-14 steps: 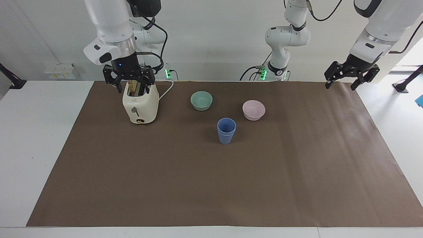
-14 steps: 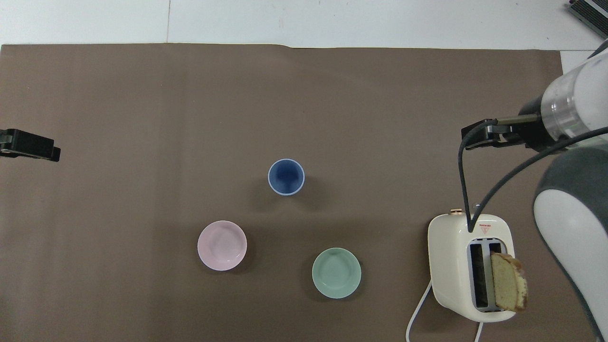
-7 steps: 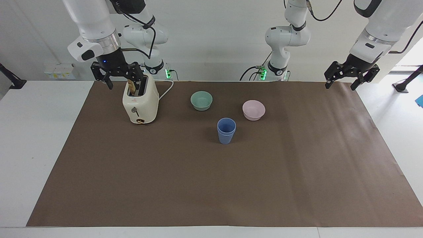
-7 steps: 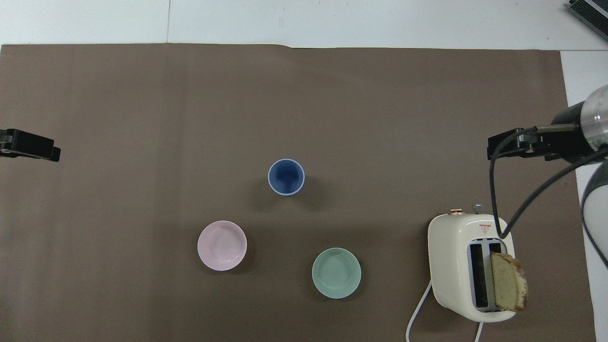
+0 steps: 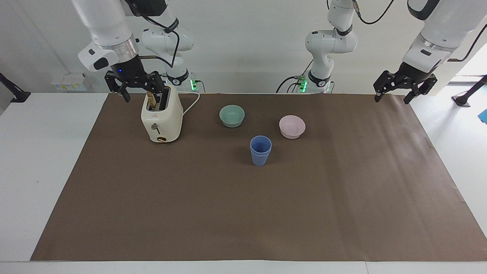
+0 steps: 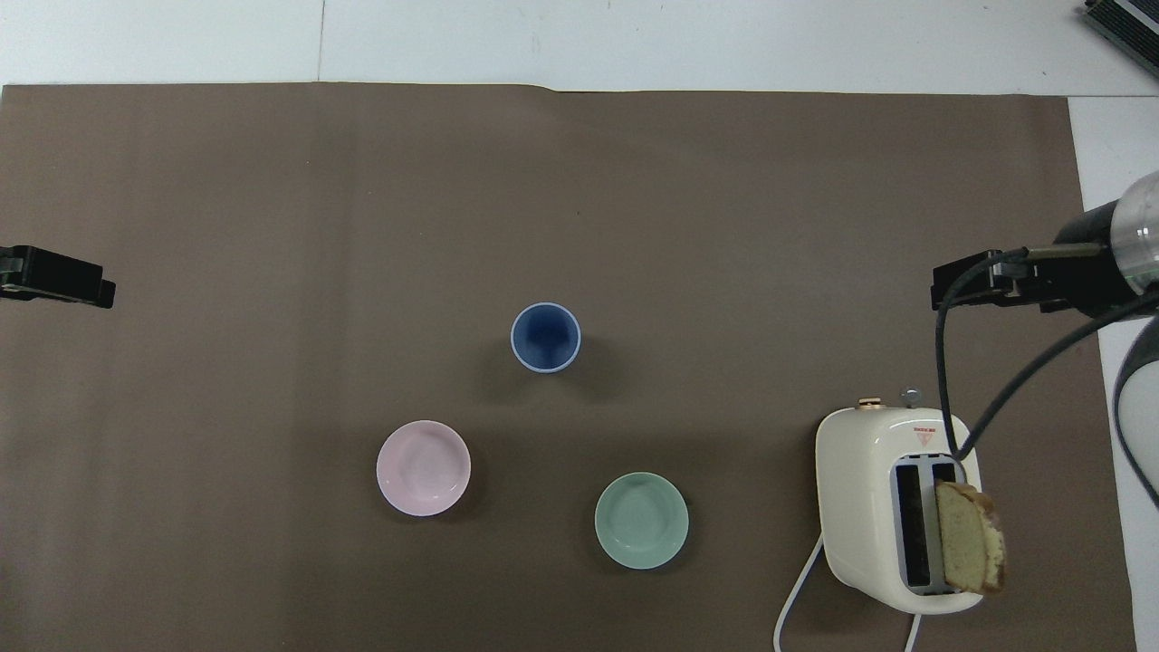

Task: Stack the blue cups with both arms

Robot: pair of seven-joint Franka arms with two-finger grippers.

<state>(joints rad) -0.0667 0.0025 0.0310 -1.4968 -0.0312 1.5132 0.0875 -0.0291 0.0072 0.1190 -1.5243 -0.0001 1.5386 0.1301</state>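
On the counter point(image 5: 45, 160) lies a mat point(image 5: 243, 213), and near its middle stand the blue cups point(image 5: 260, 150), one nested in the other, farther from the robots than everything else on it. Two bowls sit nearer the robots: one bowl point(image 5: 292, 126) toward the left arm's end, the other bowl point(image 5: 232, 115) toward the right arm's end and a little nearer still. The toaster point(image 5: 161, 120) stands toward the right arm's end with a bread slice point(image 6: 969, 549) upright in one slot.

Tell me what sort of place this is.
Probably a robotics lab set up as a mock kitchen: a table under a brown mat, a toaster with bread, nested blue cups, and bare white walls with wired arm bases.
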